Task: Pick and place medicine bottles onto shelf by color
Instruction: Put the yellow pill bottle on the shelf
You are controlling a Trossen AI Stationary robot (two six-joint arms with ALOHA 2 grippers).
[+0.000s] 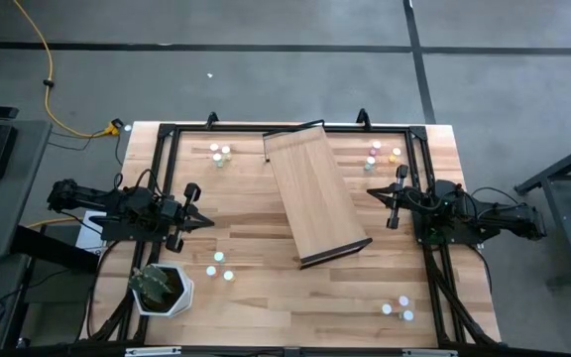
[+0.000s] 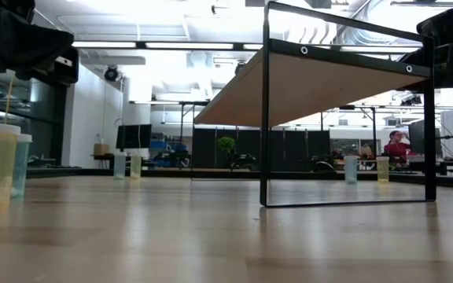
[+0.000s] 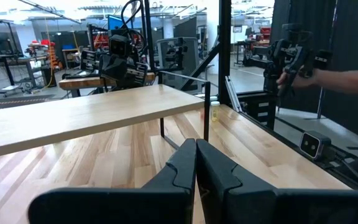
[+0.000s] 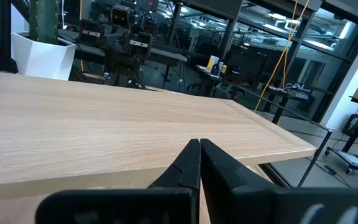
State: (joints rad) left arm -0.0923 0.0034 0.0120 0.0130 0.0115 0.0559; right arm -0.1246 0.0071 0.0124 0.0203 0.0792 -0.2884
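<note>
The shelf [image 1: 315,193], a long light-wood board on a dark frame, stands on its legs aslant in the table's middle; the low view shows it raised [image 2: 313,86]. Small medicine bottles stand upright on the tabletop in clusters: far left [image 1: 221,154], far right [image 1: 385,156], near left [image 1: 218,268] and near right [image 1: 399,309]. My left gripper [image 1: 209,220] waits shut at the table's left side, level, pointing at the shelf [image 3: 73,118]. My right gripper [image 1: 370,192] waits shut at the right side, level, pointing at the shelf. Neither touches anything.
A white pot with a green plant [image 1: 162,288] stands at the near left corner. A dark rail frame [image 1: 167,134] runs around the table's edges. Beyond the near side, a person's hand [image 3: 347,78] holds a dark device.
</note>
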